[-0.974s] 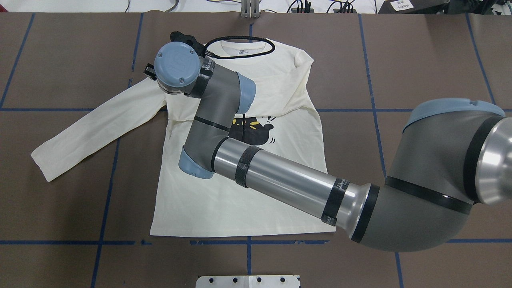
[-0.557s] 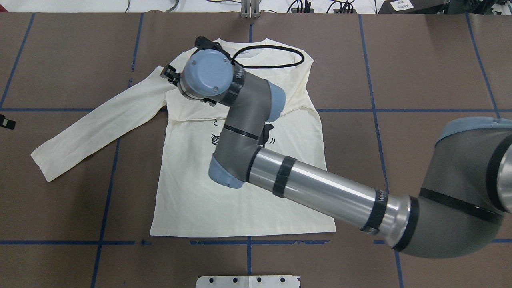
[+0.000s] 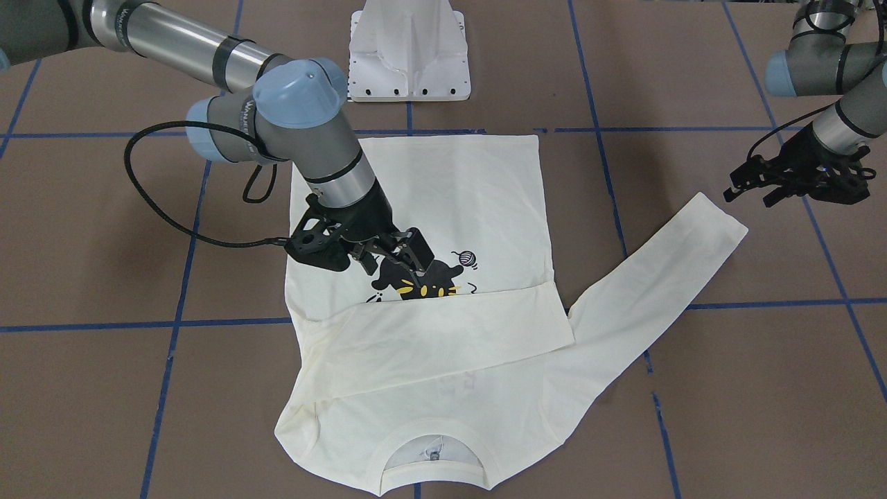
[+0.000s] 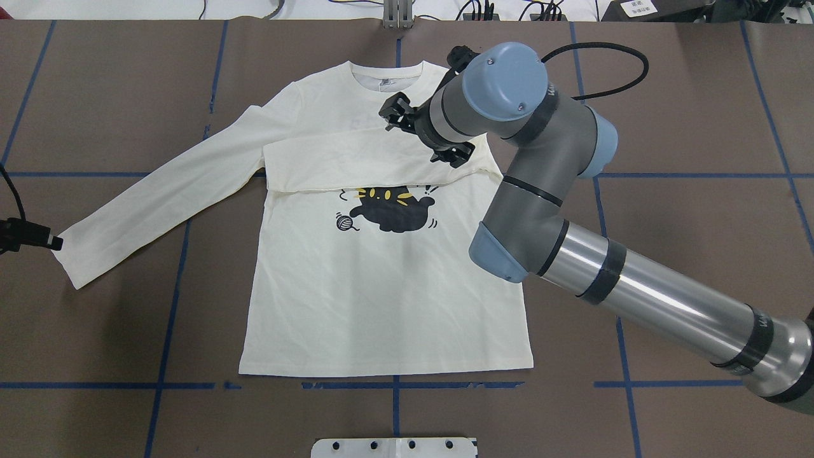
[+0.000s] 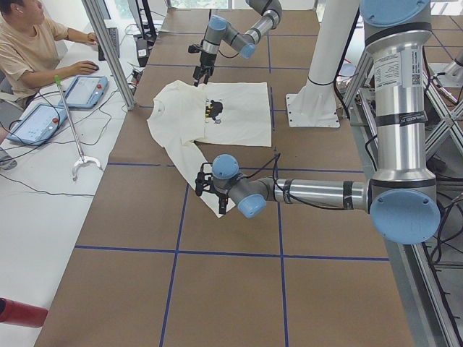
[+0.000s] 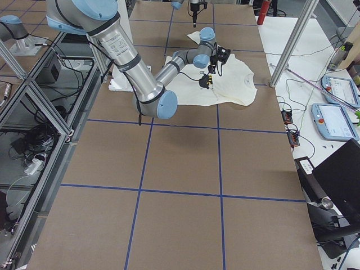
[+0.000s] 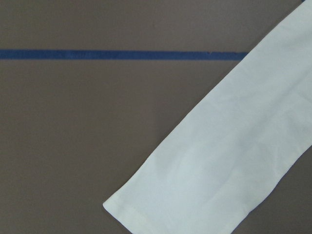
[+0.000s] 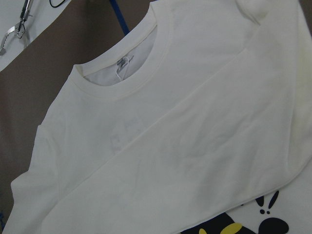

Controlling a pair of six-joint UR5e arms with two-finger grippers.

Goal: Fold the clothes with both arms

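The cream long-sleeved shirt [image 4: 381, 305] lies flat, print side up, with its collar at the far edge. The black cat print [image 4: 394, 210] shows below one sleeve [image 4: 356, 162] that is folded across the chest. The other sleeve [image 4: 159, 191] stretches out to the left, its cuff [image 4: 67, 261] flat on the table. My right gripper [image 4: 423, 133] hangs open and empty over the folded sleeve near the right shoulder; it also shows in the front view [image 3: 395, 260]. My left gripper [image 3: 783, 184] is open beside the cuff, apart from it, at the overhead view's left edge [image 4: 44, 238].
The white pedestal base [image 3: 409, 55] stands at the robot's side of the table. Blue tape lines [image 4: 394, 385] cross the brown table. An operator [image 5: 29, 43] sits with tablets [image 5: 83, 90] beyond the far edge. A frame post [image 5: 108, 50] stands there.
My right arm has swung from the shirt's left shoulder across to its right shoulder, uncovering the cat print. My left gripper has come into view beside the cuff.
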